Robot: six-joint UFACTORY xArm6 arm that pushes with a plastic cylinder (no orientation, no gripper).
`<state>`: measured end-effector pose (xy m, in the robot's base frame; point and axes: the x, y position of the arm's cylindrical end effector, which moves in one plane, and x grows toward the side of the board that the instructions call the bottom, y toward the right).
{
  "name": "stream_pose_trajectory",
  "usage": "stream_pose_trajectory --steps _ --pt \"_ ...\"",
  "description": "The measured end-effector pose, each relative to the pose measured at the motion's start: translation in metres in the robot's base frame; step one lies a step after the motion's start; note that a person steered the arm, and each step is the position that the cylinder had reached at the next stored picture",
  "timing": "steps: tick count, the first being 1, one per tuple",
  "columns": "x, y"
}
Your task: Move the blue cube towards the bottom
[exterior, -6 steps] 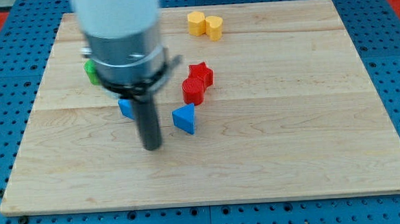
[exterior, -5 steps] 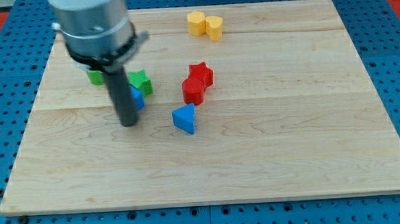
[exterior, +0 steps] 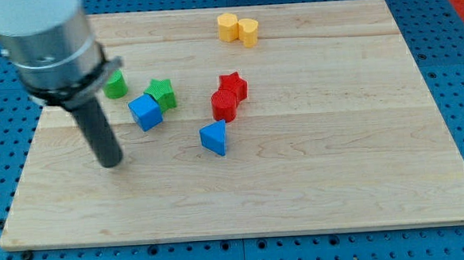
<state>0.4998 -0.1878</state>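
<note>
The blue cube (exterior: pixel 145 112) sits on the wooden bench (exterior: pixel 313 165), in its upper-left part, and serves as the reference for everything else. It rests flat, turned a little so one corner faces the view's bottom. Nothing lies directly below it toward the view's bottom edge.

My tip (exterior: pixel 111 162) is down on the bench to the view's lower left of the blue cube, near it but clearly apart, with bare wood between. The tool is only a plain dark rod, so it has nothing to clench or release and it holds nothing; it touches no block. The rod rises from the tip leaning toward the view's upper left, into a grey cylindrical arm housing (exterior: pixel 46 46) that fills the view's top-left corner, above and left of the cube.

A green star-shaped block (exterior: pixel 162 94) stands just to the upper right of the blue cube, seemingly touching its top corner. A second green block (exterior: pixel 116 84), shape unclear, lies to the cube's upper left, partly behind the arm housing.

To the cube's right, well apart, a red cylinder (exterior: pixel 223 105) and a red star (exterior: pixel 233 85) stand pressed together. A blue triangular block (exterior: pixel 214 138) lies to the cube's lower right. Far to the upper right, two yellow blocks (exterior: pixel 237 27) sit side by side near the bench's top edge.
</note>
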Motion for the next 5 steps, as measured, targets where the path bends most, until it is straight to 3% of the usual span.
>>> stream_pose_trajectory --steps 2,3,4,5 --pt "-0.102 0.028" --pt "-0.048 0.113" --pt "0.007 0.130" --pt "-0.037 0.130"
